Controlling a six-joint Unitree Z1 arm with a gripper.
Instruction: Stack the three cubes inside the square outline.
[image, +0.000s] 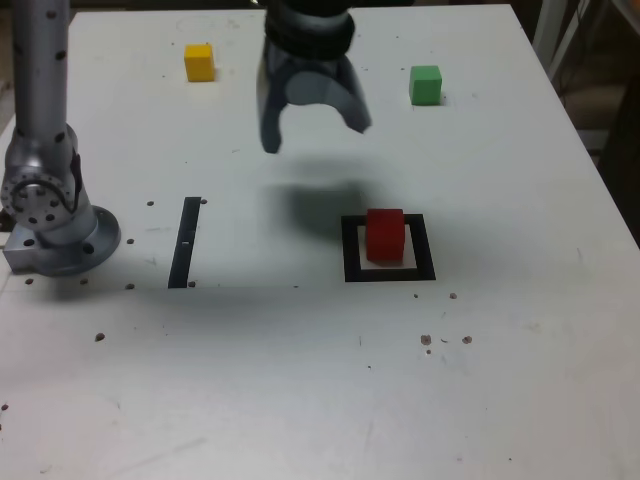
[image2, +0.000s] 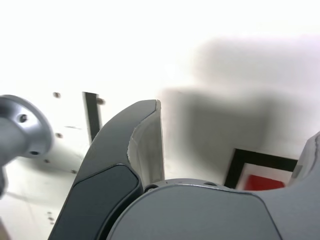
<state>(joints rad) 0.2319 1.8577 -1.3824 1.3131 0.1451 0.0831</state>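
Since the small red cube (image: 385, 236) already sits inside the thick black square outline (image: 349, 250), your step in hand is likely fetching a second block; the grey two-fingered hand (image: 314, 128) hangs empty above the white counter (image: 320, 400), jaws spread wide; the small yellow cube (image: 199, 62) and small green cube (image: 425, 85) lie far back, well apart; pick one, centre over it, square the jaws to its faces, descend straight.
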